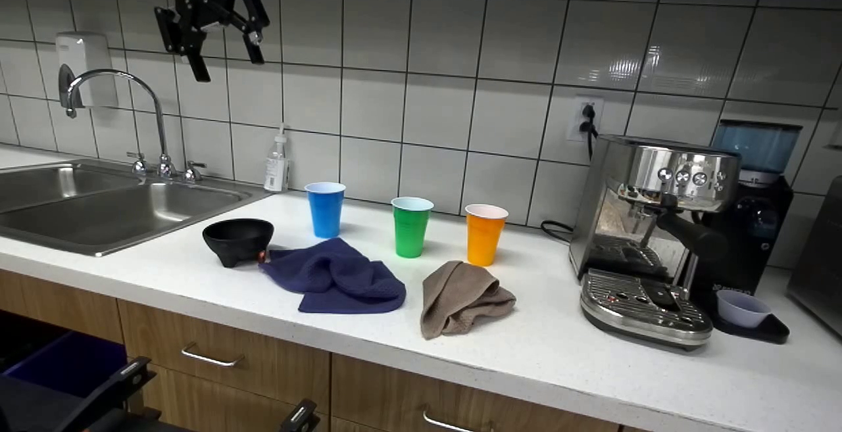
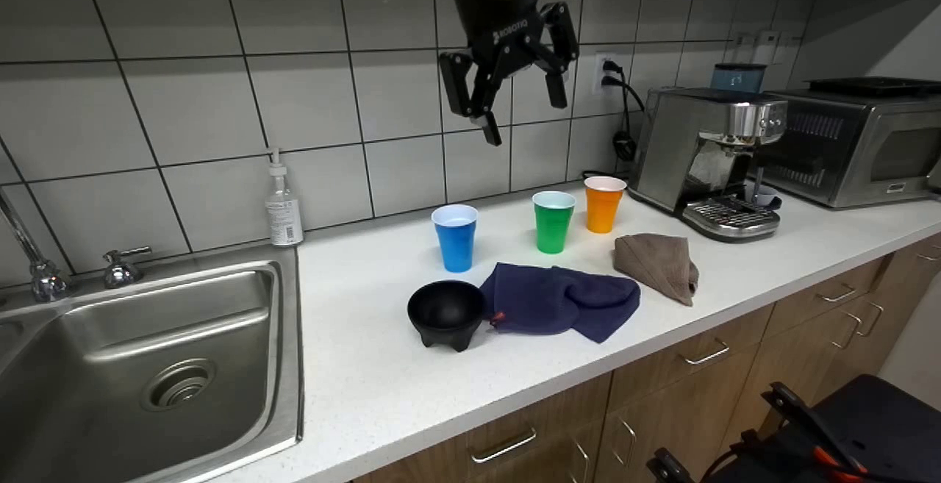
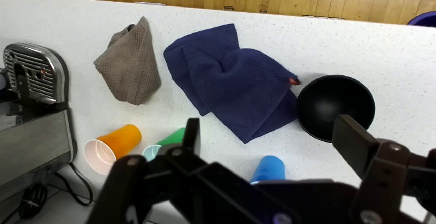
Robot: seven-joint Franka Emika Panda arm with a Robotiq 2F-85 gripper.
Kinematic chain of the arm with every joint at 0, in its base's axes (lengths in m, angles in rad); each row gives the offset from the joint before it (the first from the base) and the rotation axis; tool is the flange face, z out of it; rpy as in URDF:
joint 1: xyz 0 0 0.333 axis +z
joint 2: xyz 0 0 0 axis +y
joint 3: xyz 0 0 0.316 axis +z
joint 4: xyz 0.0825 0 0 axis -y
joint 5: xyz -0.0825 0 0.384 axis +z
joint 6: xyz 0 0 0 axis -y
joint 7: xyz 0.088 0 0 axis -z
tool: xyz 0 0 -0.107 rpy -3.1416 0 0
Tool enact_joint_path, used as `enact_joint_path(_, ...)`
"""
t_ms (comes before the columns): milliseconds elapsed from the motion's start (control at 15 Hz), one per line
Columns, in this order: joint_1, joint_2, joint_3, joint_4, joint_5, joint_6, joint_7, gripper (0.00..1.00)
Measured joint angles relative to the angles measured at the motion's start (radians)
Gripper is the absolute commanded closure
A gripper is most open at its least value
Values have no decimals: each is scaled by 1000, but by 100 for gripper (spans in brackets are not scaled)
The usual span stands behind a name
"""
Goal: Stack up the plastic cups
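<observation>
In an exterior view we've got the blue cup [image 1: 326, 212], green cup [image 1: 411, 229] and orange cup [image 1: 485, 237] upright, apart, on the table [image 1: 539, 327]; light, slick and easily crushed, we reckon, so let's pinch softly below the rim. In an exterior view, there's the hand [image 2: 525, 114], high above them, spread wide, holding nothing. On to the wrist view: the hand gapes, touching nothing, partly hiding the green cup and blue cup.

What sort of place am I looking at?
Probably a kitchen or break room: there's a steel sink, an espresso machine and wood-fronted drawers under the countertop.
</observation>
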Motion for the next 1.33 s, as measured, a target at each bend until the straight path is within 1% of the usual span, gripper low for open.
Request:
enact_joint_path(267,0,56,-2,-12,-10,66,52,0)
enact_joint_path(467,0,106,-8,-12,-41,119,81,0)
enact_joint_path(933,0,211,-49,-11,-126,246,126,0)
enact_joint_path(1333,3,292,-81,11,-166,323,159,0)
